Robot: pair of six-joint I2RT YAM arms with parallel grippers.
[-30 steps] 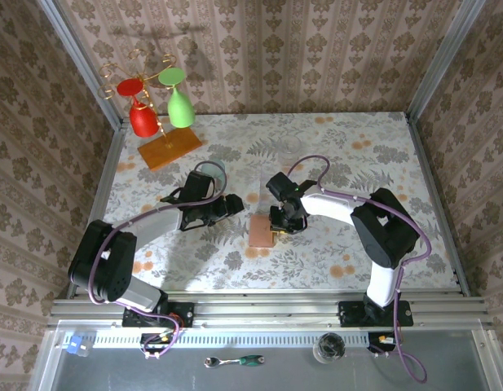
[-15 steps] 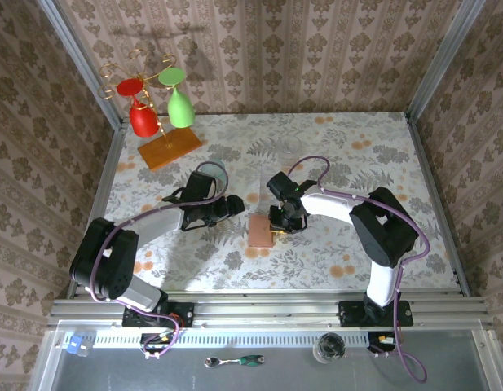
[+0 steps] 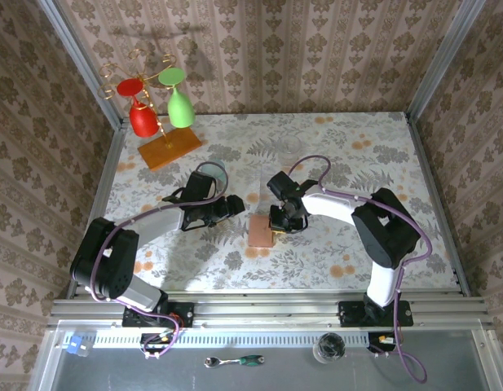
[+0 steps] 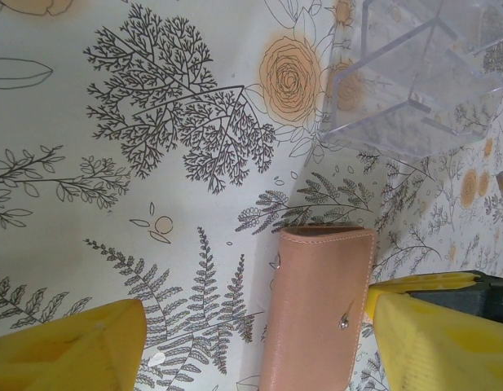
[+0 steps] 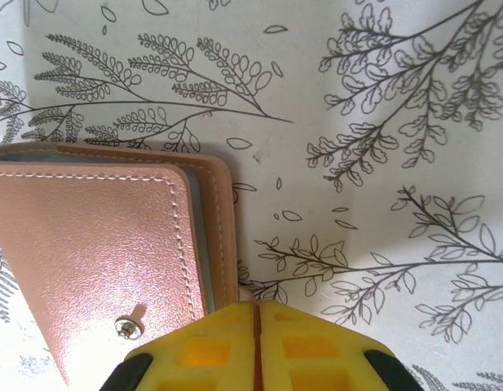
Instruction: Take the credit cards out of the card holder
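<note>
Right wrist camera looked down on the right gripper, whose two yellow fingers were pressed together with only a thin seam between them and a thin brown strip visible in that seam. The card holder lay folded closed on the floral table, just ahead of those fingertips and off to their left in that view. Its near edge ran under the tip of the left-hand finger; whether the finger touched it I could not tell. A small metal stud sat on the pinkish flap close to the fingertips, and a thin grey-blue strip of lining showed along the flap's edge. From above, the right gripper hung at the far right corner of the card holder. The left gripper stood wide, released, holding nothing. Its wrist view put the card holder between the spread fingers, much closer to the right-hand finger, with a clear plastic box farther ahead on that side.
</note>
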